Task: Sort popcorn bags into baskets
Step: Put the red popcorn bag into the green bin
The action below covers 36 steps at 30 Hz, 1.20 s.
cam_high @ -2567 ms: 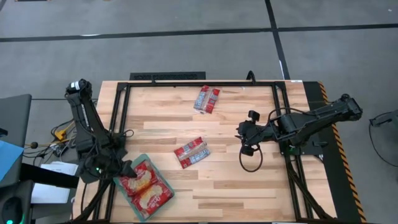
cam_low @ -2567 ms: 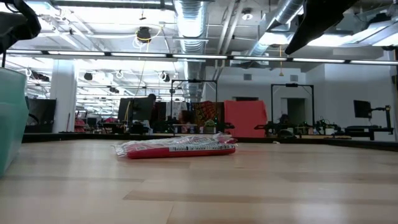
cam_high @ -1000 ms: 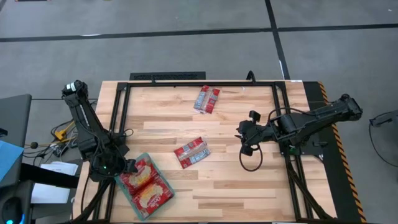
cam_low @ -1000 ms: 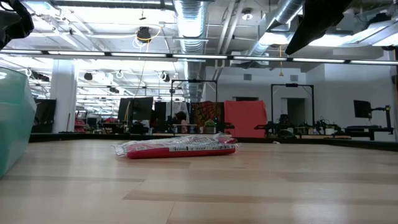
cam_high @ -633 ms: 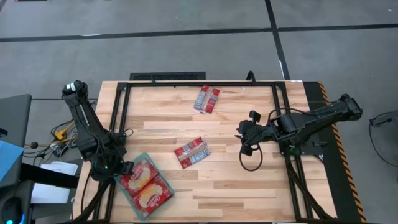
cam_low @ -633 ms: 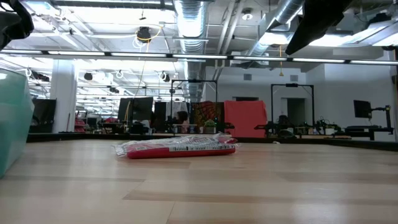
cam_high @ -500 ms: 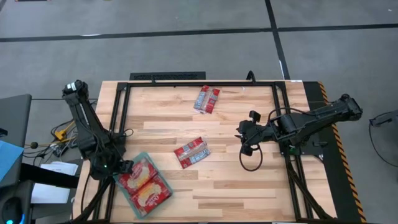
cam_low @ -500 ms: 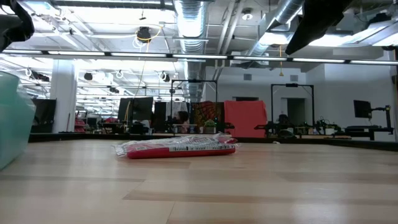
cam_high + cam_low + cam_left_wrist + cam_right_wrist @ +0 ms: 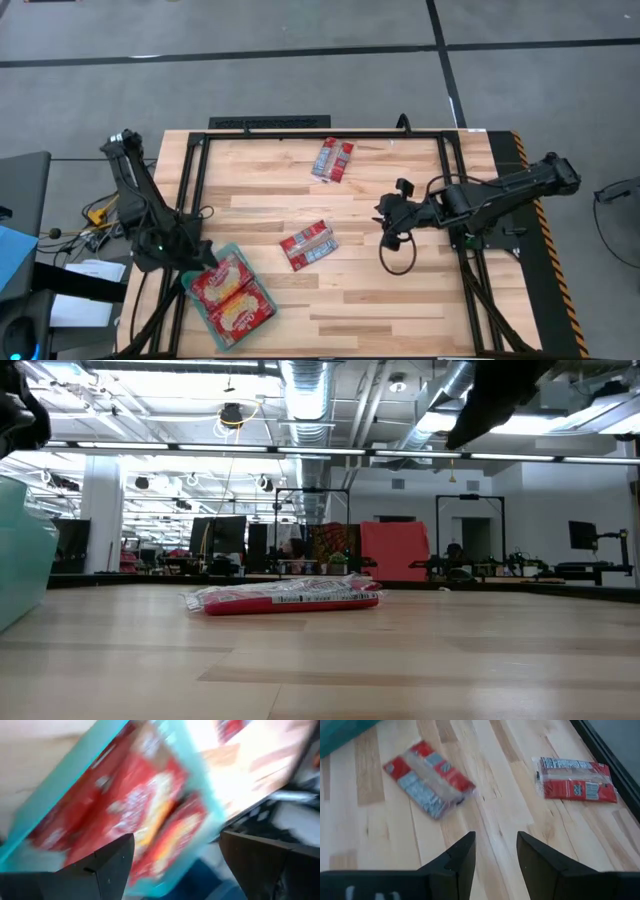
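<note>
The teal basket (image 9: 205,320) stands at the table's near left, with two squarish red popcorn bags (image 9: 232,297) lying flat in it side by side. My left gripper (image 9: 198,262) hovers open over the basket's far left corner; in the left wrist view the basket (image 9: 75,765) and its bags (image 9: 145,805) lie beyond the gripper (image 9: 175,865). A narrower red bag (image 9: 308,245) lies flat mid-table and another (image 9: 332,160) near the far edge. My right gripper (image 9: 385,215) stands open right of centre, above the bare wood, with both bags (image 9: 427,777) (image 9: 575,780) ahead of it.
A black frame (image 9: 320,133) runs round the tabletop along its edges. A black cable loop (image 9: 395,258) hangs under my right arm. Bare wood lies between the middle bag and the basket. In the low view the middle bag (image 9: 285,598) lies flat, with the basket wall (image 9: 20,550) at the left.
My left gripper has drawn back a little from the basket's left corner, toward the table's far left; the basket and its two bags have shifted slightly the same way. My right arm has shifted slightly toward the table's left. The two loose bags have not moved.
</note>
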Each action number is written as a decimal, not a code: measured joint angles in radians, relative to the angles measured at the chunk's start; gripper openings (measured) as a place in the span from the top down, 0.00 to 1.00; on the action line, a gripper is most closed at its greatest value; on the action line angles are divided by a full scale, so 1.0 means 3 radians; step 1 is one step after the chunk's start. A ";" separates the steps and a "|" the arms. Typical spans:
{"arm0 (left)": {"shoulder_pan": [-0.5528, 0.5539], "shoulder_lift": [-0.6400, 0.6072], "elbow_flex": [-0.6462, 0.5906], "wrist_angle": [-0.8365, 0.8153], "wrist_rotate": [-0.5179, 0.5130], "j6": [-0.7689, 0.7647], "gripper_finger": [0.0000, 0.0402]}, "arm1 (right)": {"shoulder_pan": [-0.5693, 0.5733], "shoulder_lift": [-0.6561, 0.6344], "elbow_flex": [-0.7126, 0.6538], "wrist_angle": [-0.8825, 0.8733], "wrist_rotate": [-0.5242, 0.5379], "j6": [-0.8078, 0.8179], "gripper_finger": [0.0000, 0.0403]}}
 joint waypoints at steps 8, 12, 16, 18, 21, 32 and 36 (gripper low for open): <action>0.0220 -0.0295 0.0177 -0.0270 -0.1079 0.0163 0.30 | -0.0434 0.0652 0.0001 0.0892 -0.0647 -0.0167 0.50; 0.0387 -0.0362 0.0177 -0.0424 -0.1228 0.0333 0.30 | -0.0637 0.1111 0.0001 0.1304 -0.1134 -0.0739 0.43; 0.0551 -0.0363 0.0177 -0.0530 -0.1226 0.0365 0.30 | -0.0667 0.1570 0.0198 0.1558 -0.1381 -0.1950 0.40; 0.0608 -0.0363 0.0177 -0.0538 -0.1226 0.0374 0.30 | -0.0614 0.1765 0.0413 0.1452 -0.1407 -0.2416 0.39; 0.0670 -0.0363 0.0177 -0.0543 -0.1226 0.0512 0.30 | -0.0485 0.2042 0.0735 0.1224 -0.1409 -0.2762 0.39; 0.0776 -0.0363 0.0177 -0.0618 -0.1338 0.0755 0.30 | -0.0263 0.2641 0.1318 0.0943 -0.1404 -0.2656 0.39; 0.0791 -0.0361 0.0177 -0.0711 -0.1343 0.0755 0.30 | -0.0266 0.2768 0.1310 0.0961 -0.1297 -0.2656 0.39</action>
